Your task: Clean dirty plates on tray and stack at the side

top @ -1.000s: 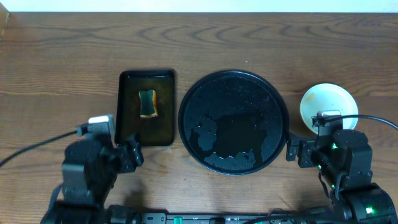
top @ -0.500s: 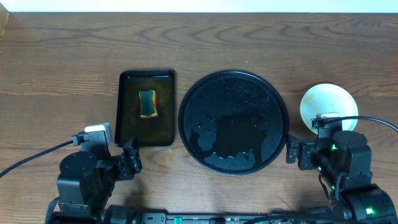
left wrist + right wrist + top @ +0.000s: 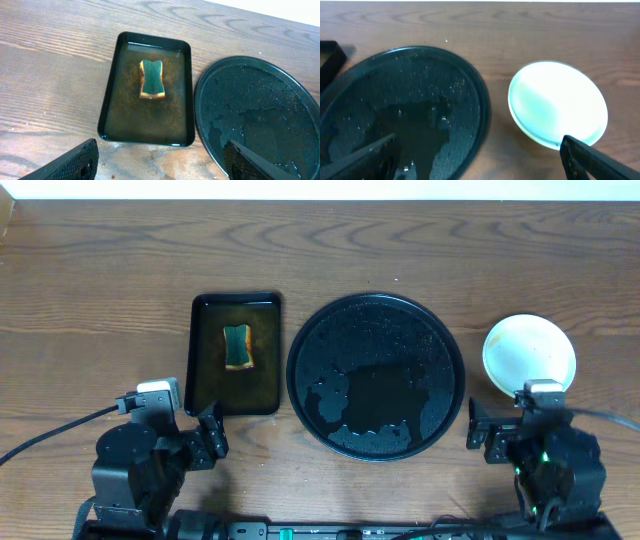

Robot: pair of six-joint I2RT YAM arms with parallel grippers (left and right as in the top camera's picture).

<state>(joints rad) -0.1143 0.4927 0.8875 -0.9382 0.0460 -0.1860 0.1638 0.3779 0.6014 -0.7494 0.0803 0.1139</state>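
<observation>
The large round black tray (image 3: 375, 375) lies wet at the table's middle with no plate on it; it also shows in the left wrist view (image 3: 260, 115) and the right wrist view (image 3: 405, 105). A pale plate stack (image 3: 529, 353) sits to the tray's right, seen pale blue-white in the right wrist view (image 3: 557, 103); how many plates it holds I cannot tell. My left gripper (image 3: 160, 162) is open and empty near the front edge, below the sponge tray. My right gripper (image 3: 485, 160) is open and empty, just in front of the plate stack.
A rectangular black tray (image 3: 236, 352) with brownish water holds a green-yellow sponge (image 3: 238, 346), left of the round tray; both show in the left wrist view, the tray (image 3: 112, 100) and the sponge (image 3: 152, 79). A wet patch lies on the wood before it.
The left arm drew back toward the front edge. The right arm drew back too, uncovering the plate stack's front rim. Tray, sponge and plates stayed put.
</observation>
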